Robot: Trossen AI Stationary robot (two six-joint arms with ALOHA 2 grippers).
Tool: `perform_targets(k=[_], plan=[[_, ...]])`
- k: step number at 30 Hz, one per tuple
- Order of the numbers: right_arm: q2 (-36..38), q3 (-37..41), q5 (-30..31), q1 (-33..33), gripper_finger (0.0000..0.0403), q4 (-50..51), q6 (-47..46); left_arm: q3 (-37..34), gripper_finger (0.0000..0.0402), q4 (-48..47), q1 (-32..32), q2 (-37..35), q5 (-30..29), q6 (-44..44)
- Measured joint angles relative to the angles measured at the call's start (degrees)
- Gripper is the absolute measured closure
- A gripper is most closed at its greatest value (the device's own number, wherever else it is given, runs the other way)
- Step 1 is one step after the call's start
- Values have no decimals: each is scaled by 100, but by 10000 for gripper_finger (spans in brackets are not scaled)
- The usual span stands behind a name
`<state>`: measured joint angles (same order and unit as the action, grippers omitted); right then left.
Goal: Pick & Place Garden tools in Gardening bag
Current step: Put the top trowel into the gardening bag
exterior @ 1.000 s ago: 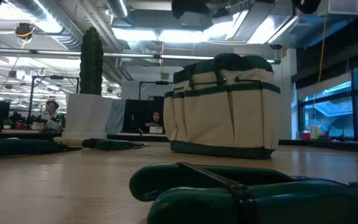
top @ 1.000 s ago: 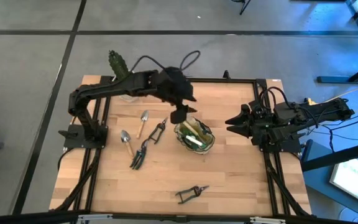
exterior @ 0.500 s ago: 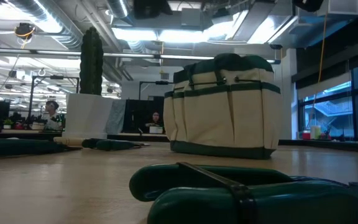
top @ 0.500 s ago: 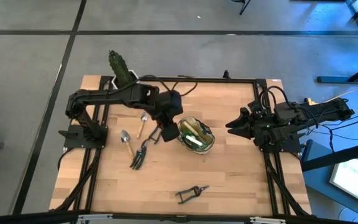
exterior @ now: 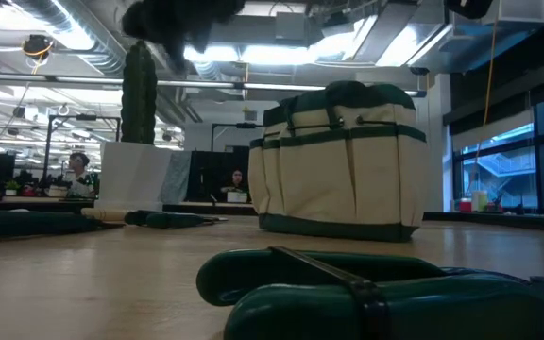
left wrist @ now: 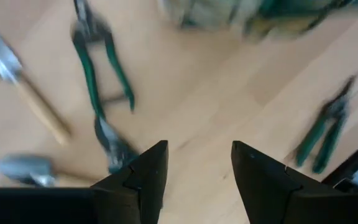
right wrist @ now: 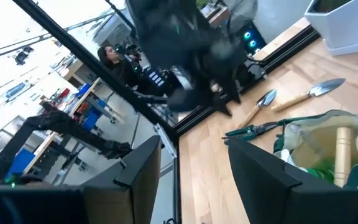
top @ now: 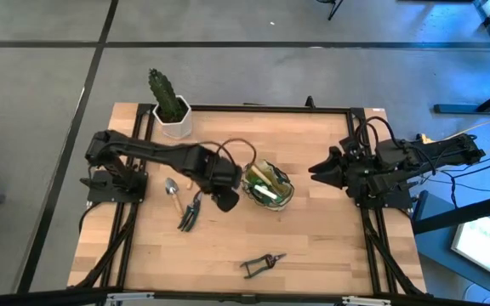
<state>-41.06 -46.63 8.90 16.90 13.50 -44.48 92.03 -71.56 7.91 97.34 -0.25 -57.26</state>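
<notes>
The gardening bag (top: 267,184) stands at mid-table with tool handles sticking up out of its mouth; it also shows in the low view (exterior: 343,161). My left gripper (top: 225,201) hovers open just left of the bag, pointing down, with nothing between its fingers (left wrist: 194,171). Below it on the wood lie green-handled shears (left wrist: 98,59), a wooden-handled trowel (left wrist: 23,87) and a second pair of shears. A second silver tool (top: 172,190) lies beside them. Another pair of shears (top: 262,265) lies near the front edge. My right gripper (top: 316,172) waits open at the table's right.
A green cactus in a white pot (top: 171,109) stands at the far left corner. Dark frame rails (top: 134,221) run along the table's sides. Bare wood lies between the bag and the near shears. People sit at desks in the room behind (exterior: 78,170).
My left gripper has swung from above the bag's far side toward the table's left and near edge, sinking and rolling about its own line. It now hangs over the tools left of the bag. The bag and the tools have stayed where they were.
</notes>
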Motion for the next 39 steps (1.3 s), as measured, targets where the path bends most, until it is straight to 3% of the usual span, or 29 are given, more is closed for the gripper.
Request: perform_targets(k=[8,15,19,22,26,30,33,39], plan=[[1,0,12,-2,210,-8,-8,-1222,234,845,227,-432,-363,-1023],[0,0,13,-2,210,0,-14,-2313,250,686,340,-1612,-1260,-2647],[0,0,121,-2,210,2,-27,-3287,251,955,290,-2333,-1392,-3391],[0,0,244,-2,210,2,-29,-4051,251,2006,-25,-2692,-1404,-2820],[-17,0,357,-14,210,2,-27,-4601,252,3701,-460,-2891,-1555,-788],[-17,0,328,-66,210,3,-30,-4616,256,3083,-905,-2930,-1673,-1289],[-17,0,313,-74,210,4,-129,-4591,256,2694,-1247,-2765,-1339,-1498],[-26,2,307,-74,210,79,-135,-4601,256,2518,-1567,-2135,-685,-871]])
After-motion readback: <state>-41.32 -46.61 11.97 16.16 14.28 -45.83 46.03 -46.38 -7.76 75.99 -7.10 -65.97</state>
